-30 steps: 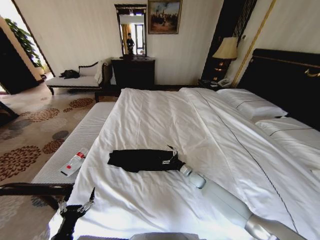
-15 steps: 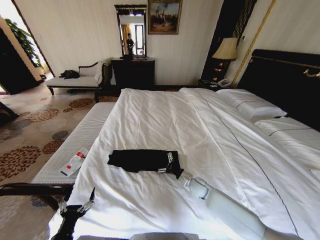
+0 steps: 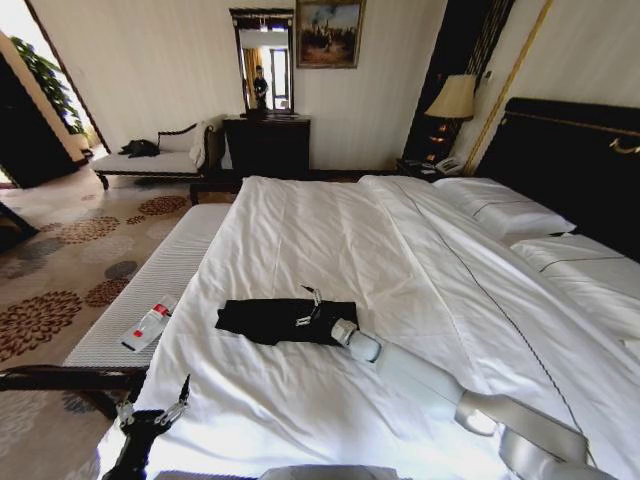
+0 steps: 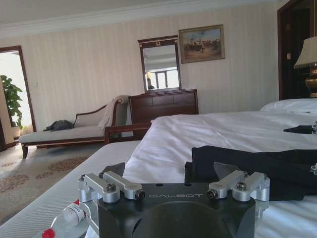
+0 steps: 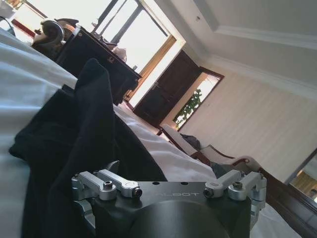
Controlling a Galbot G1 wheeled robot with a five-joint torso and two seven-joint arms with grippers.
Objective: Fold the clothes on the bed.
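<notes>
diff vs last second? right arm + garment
The right gripper slid left along the black garment, from its right end to over its right half; fingers look open, no clear grasp. The garment's outline on the bed barely changed. The left gripper, at the bed's near edge, and the bottle on the bench stayed put.

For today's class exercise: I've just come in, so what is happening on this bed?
The robot's right gripper is over the right half of a dark garment lying as a folded strip on the white bed. The left gripper hangs by the bed's near left corner, away from the cloth.
</notes>
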